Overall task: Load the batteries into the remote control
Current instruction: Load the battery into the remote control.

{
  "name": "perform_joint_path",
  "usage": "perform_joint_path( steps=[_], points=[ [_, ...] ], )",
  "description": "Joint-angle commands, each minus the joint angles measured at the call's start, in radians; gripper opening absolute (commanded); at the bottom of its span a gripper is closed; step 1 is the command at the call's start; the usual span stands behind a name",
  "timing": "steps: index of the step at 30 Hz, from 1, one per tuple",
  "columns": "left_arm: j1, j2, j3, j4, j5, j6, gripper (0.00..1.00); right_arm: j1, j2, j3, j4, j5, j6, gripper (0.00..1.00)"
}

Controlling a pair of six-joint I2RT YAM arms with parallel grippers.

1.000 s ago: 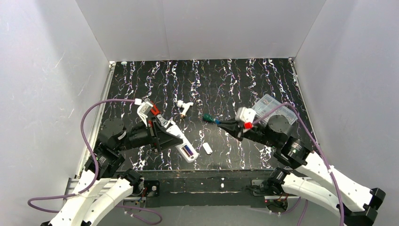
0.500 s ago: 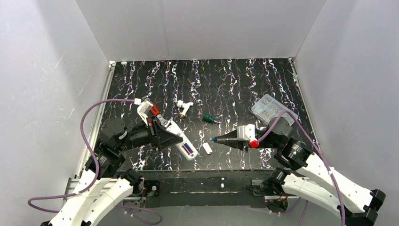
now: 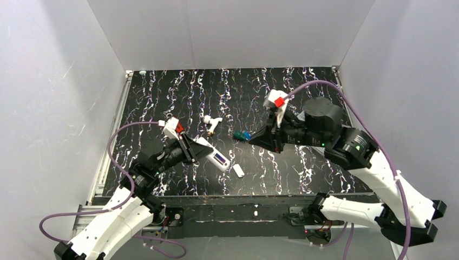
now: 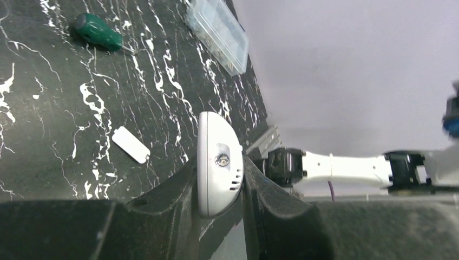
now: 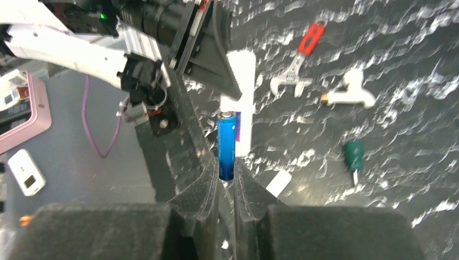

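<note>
clamping the remote control (image 4: 216, 142), left gripper (image 4: 219, 172) faces right gripper (image 5: 227, 174) pinching a battery (image 5: 227, 142) near screwdriver (image 3: 237, 135).

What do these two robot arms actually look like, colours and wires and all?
The left arm and right arm match: white shells near the base, black joints further out. The left gripper and right gripper are black two-finger wedges, each topped by a white block, the right one with a red patch. A purple cable loops along each arm.
</note>
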Motion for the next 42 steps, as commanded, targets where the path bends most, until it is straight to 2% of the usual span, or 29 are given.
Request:
perform_joint_path(
  steps=[1, 4, 8, 10, 16, 20, 26, 42],
  points=[
    [0.002, 0.031, -0.012, 0.229, -0.084, -0.12, 0.0, 0.067, 0.13, 0.125, -0.328, 0.124, 0.092, 0.01],
    [0.002, 0.041, 0.005, 0.192, -0.112, -0.143, 0.0, 0.121, 0.233, 0.205, -0.409, 0.192, 0.108, 0.01],
    [0.002, 0.019, 0.04, 0.018, -0.168, -0.15, 0.0, 0.163, 0.335, 0.287, -0.461, 0.206, 0.104, 0.01],
    [0.002, 0.007, 0.031, -0.019, -0.185, -0.157, 0.0, 0.179, 0.379, 0.31, -0.469, 0.229, 0.101, 0.01],
    [0.002, -0.005, -0.014, 0.021, -0.2, -0.235, 0.0, 0.191, 0.534, 0.435, -0.532, 0.274, 0.105, 0.01],
    [0.002, 0.002, -0.021, 0.031, -0.205, -0.284, 0.0, 0.193, 0.585, 0.453, -0.515, 0.269, 0.101, 0.01],
    [0.002, 0.036, -0.024, 0.087, -0.174, -0.372, 0.0, 0.2, 0.603, 0.461, -0.497, 0.259, 0.059, 0.01],
    [0.001, 0.062, -0.007, 0.116, -0.148, -0.389, 0.0, 0.2, 0.646, 0.459, -0.484, 0.185, 0.017, 0.01]
  ],
)
